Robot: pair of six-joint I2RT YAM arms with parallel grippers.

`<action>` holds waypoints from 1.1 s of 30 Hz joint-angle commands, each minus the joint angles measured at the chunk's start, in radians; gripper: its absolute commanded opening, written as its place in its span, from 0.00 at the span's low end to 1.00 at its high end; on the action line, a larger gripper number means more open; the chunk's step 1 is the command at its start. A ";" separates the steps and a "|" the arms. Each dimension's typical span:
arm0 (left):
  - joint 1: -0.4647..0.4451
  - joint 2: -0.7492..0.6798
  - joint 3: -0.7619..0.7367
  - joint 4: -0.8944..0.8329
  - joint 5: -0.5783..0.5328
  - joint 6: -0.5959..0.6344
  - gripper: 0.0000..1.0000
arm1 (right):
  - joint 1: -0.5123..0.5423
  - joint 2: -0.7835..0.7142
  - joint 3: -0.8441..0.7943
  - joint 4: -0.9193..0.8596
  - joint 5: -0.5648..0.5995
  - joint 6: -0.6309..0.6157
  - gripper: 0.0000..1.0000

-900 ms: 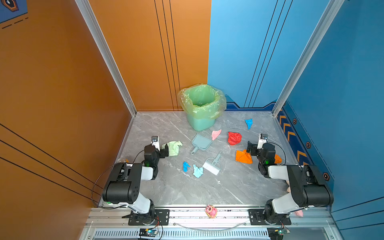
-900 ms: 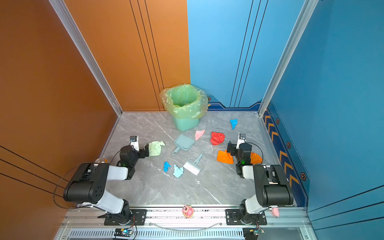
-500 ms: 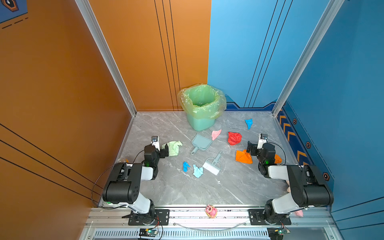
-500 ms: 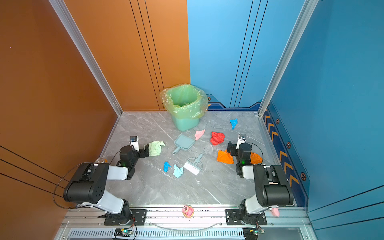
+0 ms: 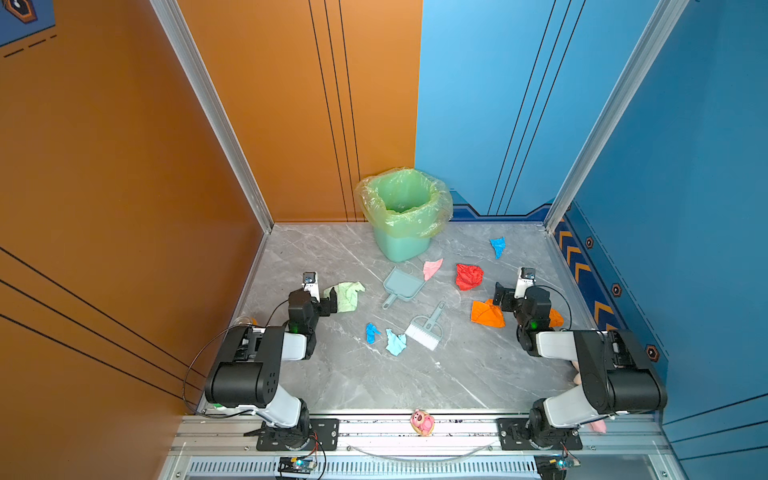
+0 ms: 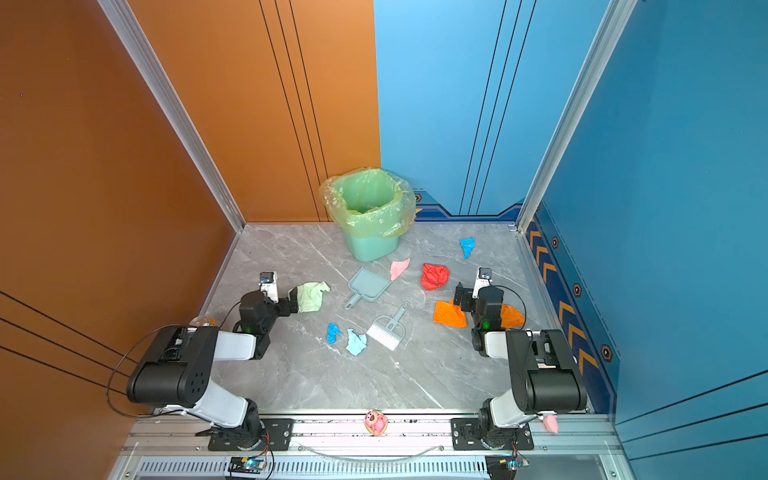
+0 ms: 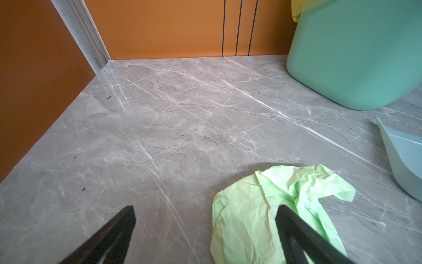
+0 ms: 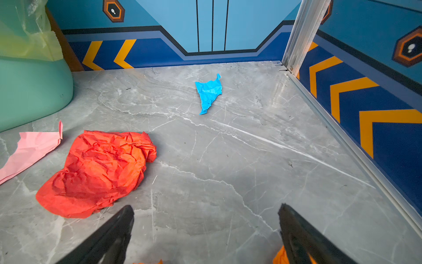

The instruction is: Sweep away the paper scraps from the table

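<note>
Paper scraps [image 5: 469, 276], green to orange, lie scattered across the grey table [image 5: 374, 382], none gathered. Dustpan [image 5: 402, 284] and brush [image 5: 426, 330] lie untouched among them, handy to the lined bin [image 5: 401, 216]. Left gripper [image 7: 205, 209] and right gripper [image 8: 205, 208] sit low, jaws spread and empty, seemingly ready to begin.

Paper scraps first: one light green scrap [image 5: 347, 296], one pink scrap [image 5: 432, 268], one red scrap [image 5: 468, 276], one light blue scrap [image 5: 395, 341]. Blue makes two: the back blue scrap [image 5: 498, 246] and the front blue scrap [image 5: 372, 332]. Orange paper [image 5: 486, 313] shows on either side of the right arm [image 5: 615, 374], and whether that's one piece or two, can't tell. So seven scraps, maybe eight. One bin [image 5: 401, 245], one dustpan [image 5: 401, 284], one brush [image 5: 426, 330]. Two arms, counting the left arm [image 5: 249, 365]. Two pink toys: the front-rail toy [image 5: 422, 422] and the corner toy [image 6: 550, 424].
</note>
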 commanded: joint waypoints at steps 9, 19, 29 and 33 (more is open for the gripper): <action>0.000 -0.035 0.020 -0.036 0.049 0.034 0.98 | 0.010 -0.064 -0.005 -0.055 0.010 -0.011 1.00; -0.028 -0.114 0.046 -0.152 0.023 0.055 0.98 | 0.014 -0.179 0.065 -0.273 -0.017 -0.021 1.00; -0.163 -0.220 0.155 -0.463 -0.028 0.130 0.98 | 0.029 -0.300 0.218 -0.610 -0.167 -0.022 1.00; -0.218 -0.237 0.181 -0.533 -0.025 0.140 0.98 | 0.055 -0.310 0.276 -0.721 -0.238 -0.027 1.00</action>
